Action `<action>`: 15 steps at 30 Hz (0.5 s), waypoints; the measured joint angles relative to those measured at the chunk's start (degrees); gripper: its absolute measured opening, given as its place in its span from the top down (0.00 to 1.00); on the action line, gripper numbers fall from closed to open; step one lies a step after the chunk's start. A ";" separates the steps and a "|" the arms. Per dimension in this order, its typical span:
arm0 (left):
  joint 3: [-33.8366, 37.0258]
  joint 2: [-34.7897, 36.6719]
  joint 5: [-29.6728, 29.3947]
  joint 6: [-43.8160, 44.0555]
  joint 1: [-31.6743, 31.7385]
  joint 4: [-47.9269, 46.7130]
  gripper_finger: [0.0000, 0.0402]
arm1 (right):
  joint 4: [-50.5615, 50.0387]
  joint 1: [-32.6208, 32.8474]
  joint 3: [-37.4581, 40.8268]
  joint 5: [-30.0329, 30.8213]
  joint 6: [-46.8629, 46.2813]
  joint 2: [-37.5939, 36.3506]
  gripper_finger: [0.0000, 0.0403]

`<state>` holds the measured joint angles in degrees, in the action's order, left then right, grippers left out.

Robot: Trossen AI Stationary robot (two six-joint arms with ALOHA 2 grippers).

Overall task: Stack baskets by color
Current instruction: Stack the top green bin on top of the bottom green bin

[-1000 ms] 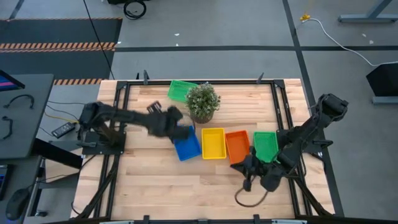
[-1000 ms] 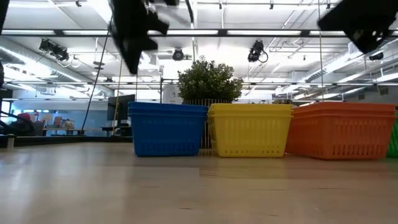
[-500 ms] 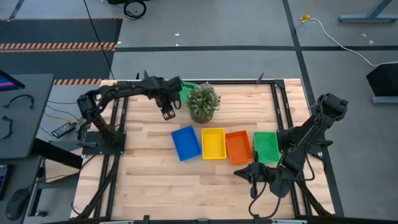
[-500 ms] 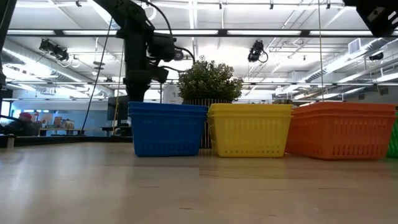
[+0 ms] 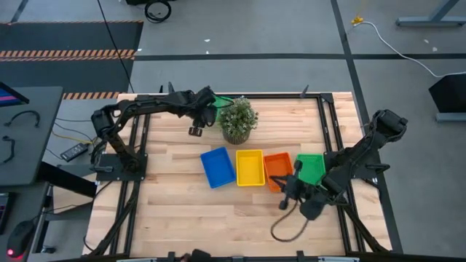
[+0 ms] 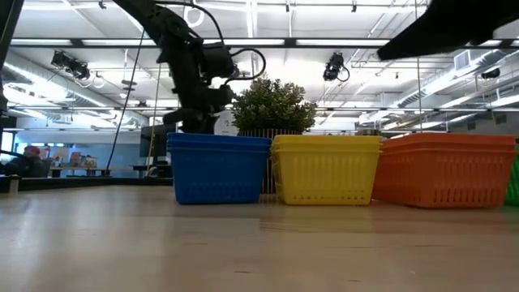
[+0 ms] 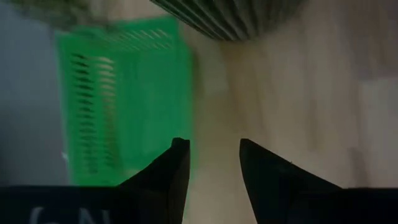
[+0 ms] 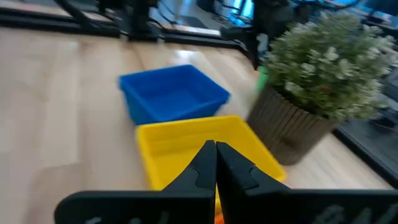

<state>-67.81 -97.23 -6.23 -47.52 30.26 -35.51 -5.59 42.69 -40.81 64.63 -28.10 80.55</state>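
Note:
Four baskets stand in a row on their bases at mid-table: blue (image 5: 218,167), yellow (image 5: 250,167), orange (image 5: 277,171) and green (image 5: 312,167). A fifth, green basket (image 7: 121,93) lies at the far edge, left of the potted plant (image 5: 238,120). My left gripper (image 7: 211,152) hangs open above the bare wood next to that green basket, pointing steeply down, and holds nothing. My right gripper (image 8: 216,155) is shut and empty. It floats by the orange basket's near end (image 5: 285,195), pointing toward the yellow and blue baskets.
The plant's ribbed pot (image 7: 230,15) stands close to the left gripper's fingers and just behind the blue and yellow baskets (image 6: 272,105). A black frame rail (image 5: 145,116) runs along the table's left and far sides. Bare wood lies at the table's near side (image 5: 196,218).
My left gripper has moved away from above the blue basket, which still stands level at the row's left end. The gripper has swung toward the table's far edge, rolled and tipped downward beside the far green basket. My right gripper has turned a little near the orange basket.

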 joint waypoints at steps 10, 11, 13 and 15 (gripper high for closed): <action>-0.02 -6.32 5.51 -1.42 8.51 7.12 0.65 | -0.05 -7.12 0.02 -5.66 8.63 0.02 0.98; -0.02 -6.98 5.66 -1.37 9.03 6.76 0.65 | -0.07 -7.52 0.08 -5.81 9.12 0.02 0.98; 0.00 -8.22 5.95 -1.37 9.67 6.30 0.65 | -0.12 -8.29 0.10 -5.82 9.81 0.02 0.98; 0.00 -9.14 6.05 -1.61 9.99 6.15 0.66 | -0.09 -8.85 0.10 -5.80 10.21 0.02 0.98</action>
<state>-67.81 -106.37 -0.18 -49.12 40.24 -29.36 -5.68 33.84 -40.71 58.83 -17.89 80.58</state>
